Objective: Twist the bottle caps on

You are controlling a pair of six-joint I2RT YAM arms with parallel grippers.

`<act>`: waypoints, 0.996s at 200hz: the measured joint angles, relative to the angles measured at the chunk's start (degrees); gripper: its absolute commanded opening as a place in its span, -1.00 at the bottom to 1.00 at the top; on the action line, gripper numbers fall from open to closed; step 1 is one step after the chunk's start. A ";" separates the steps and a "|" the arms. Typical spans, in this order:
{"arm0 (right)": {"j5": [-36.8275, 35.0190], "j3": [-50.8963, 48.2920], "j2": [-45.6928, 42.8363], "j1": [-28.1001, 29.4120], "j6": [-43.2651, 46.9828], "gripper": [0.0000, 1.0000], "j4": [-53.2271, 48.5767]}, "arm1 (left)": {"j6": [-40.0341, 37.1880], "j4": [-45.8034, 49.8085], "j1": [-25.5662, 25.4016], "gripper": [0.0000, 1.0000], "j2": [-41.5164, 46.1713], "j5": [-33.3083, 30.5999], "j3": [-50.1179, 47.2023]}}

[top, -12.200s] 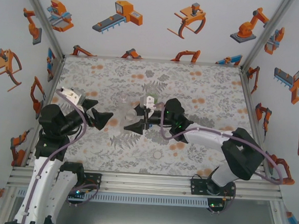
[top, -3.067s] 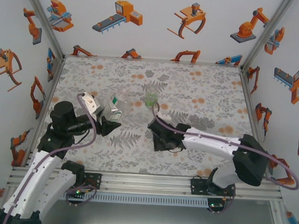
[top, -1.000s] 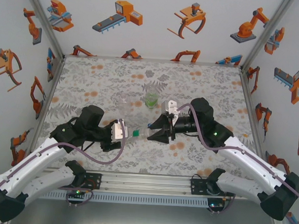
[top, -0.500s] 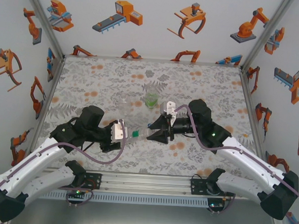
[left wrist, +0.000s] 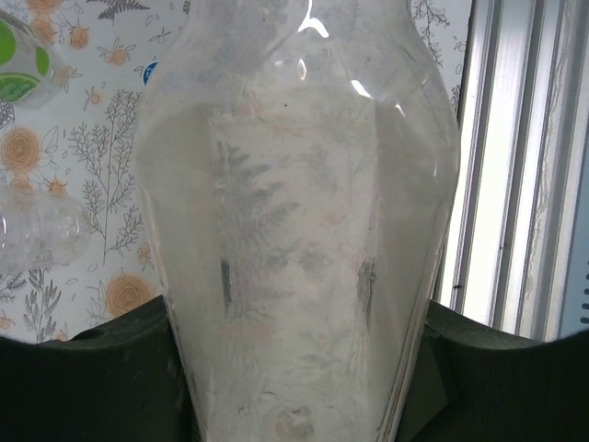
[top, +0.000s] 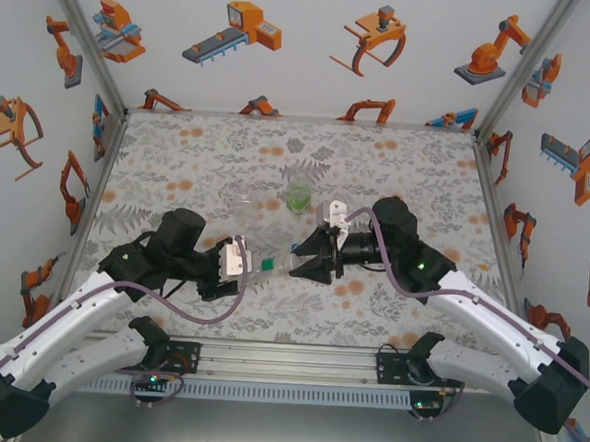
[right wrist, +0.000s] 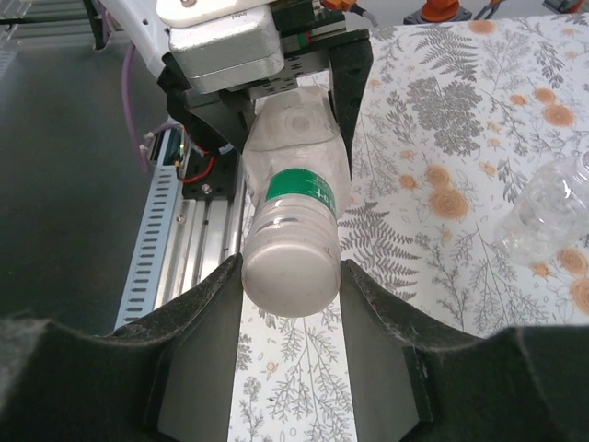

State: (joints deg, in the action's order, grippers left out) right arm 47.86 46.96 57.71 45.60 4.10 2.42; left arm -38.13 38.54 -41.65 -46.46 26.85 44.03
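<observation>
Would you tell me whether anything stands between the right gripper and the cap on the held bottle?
Nothing visible does. The white cap already sits directly between the fingers of the right gripper, on the neck of the clear bottle that the left gripper holds.

no lettering can be read anywhere. the green band around the neck of the clear bottle carries tiny white marks, too small to make out. the wall stickers are orange robot drawings whose small details stay illegible.
</observation>
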 measured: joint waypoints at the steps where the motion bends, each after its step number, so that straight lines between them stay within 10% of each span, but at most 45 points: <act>1: 0.07 -0.04 0.02 0.00 0.00 -0.71 0.00 | 0.02 -0.02 0.00 -1.00 0.00 0.00 0.00; 140: 0.74 -0.17 0.92 0.02 -1.14 -0.76 2.32 | 0.44 0.35 0.11 -1.00 0.57 -0.28 0.00; 199: -2.67 -2.67 2.54 0.02 -15.15 -0.89 12.52 | 1.95 -0.35 0.13 -1.00 3.45 -4.11 -0.55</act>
State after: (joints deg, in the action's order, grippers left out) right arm 45.19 44.29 60.25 45.63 -11.05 14.94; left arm -36.18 38.20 -41.52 -43.00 22.74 43.48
